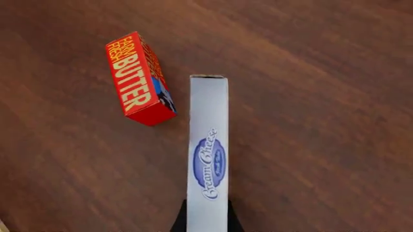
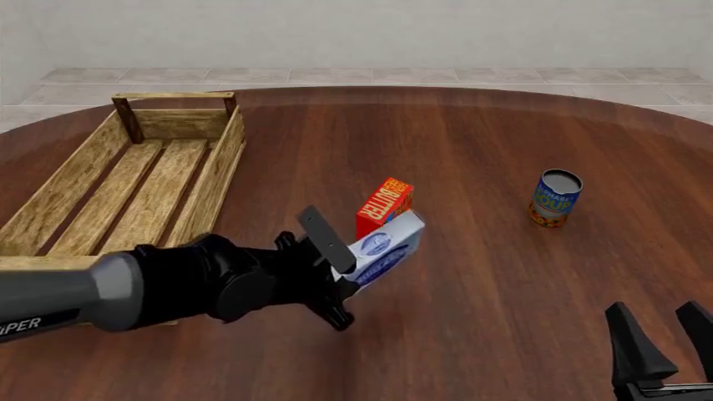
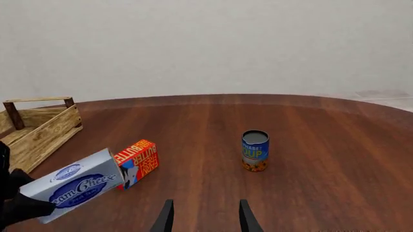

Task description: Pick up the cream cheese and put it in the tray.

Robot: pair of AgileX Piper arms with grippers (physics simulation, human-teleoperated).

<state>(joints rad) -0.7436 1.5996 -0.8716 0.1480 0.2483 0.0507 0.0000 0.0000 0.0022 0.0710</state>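
While clamped in left gripper (image 2: 340, 280), cream cheese (image 2: 385, 249) off table | right gripper (image 2: 666, 347) open, holding nothing

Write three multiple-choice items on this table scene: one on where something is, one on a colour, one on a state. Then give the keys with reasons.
1. Where is the tray?
A. far left of the table
B. far right
C. beside the soup can

2. What is the main colour of the butter box?
A. green
B. red
C. black

3. What is the state of the cream cheese?
A. lying in the tray
B. gripped by the left hand
C. gripped by the right hand

Answers:
1 A, the front view shows it at the left edge, away from the soup can.
2 B, red faces with yellow lettering.
3 B, the left hand clamps it off the table; the right hand is open.
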